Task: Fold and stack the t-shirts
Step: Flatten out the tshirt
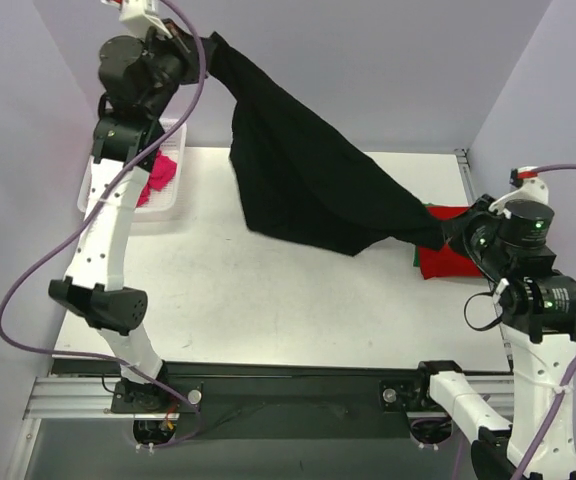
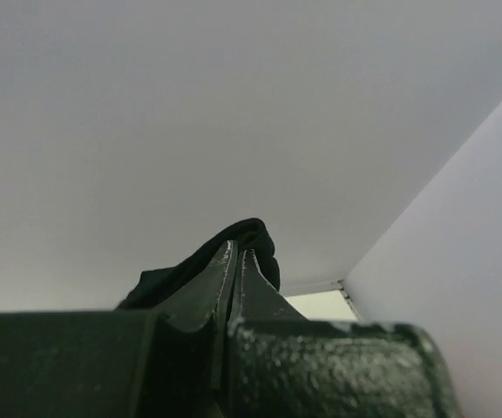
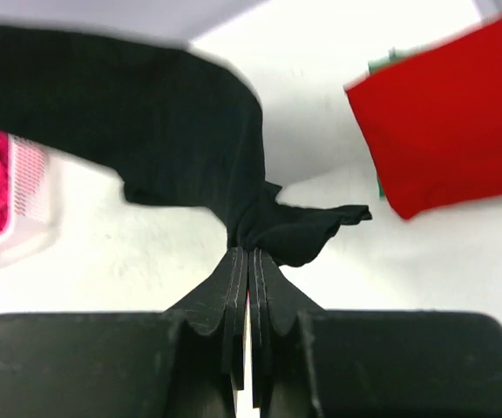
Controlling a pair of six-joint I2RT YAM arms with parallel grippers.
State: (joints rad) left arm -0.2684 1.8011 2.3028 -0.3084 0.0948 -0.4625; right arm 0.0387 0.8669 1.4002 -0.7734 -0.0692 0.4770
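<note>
A: Where the two arms reach out over the worktop [image 1: 268, 290], what hangs between them?

B: The black t-shirt [image 1: 308, 190]. It is held in the air, stretched from high on the left to low on the right. It sags in a broad drape above the far half of the worktop. Whether the lowest fold brushes the surface, cannot tell.

A: Left gripper?

B: The left gripper [image 1: 193, 45] is raised high above the far left corner. Its fingers are pressed together, with one end of the black cloth pinched between the tips. In the wrist view a bunch of black cloth bulges out just past them.

A: And the right?

B: The right gripper [image 1: 448, 235] is much lower, near the right edge. Its jaws are clamped tight on the other end of the same shirt. A crumpled knot of cloth sits just beyond the tips, and the rest fans up and away to the left.

A: The other shirts?

B: The red t-shirt [image 1: 443, 262] lies flat at the right edge, straight-sided, just below and beside the right gripper. From above, the black cloth and the gripper hide part of it. The magenta-pink t-shirt [image 1: 158, 178] lies crumpled inside the white mesh basket [image 1: 173, 205] at the far left corner, under the left arm.
</note>
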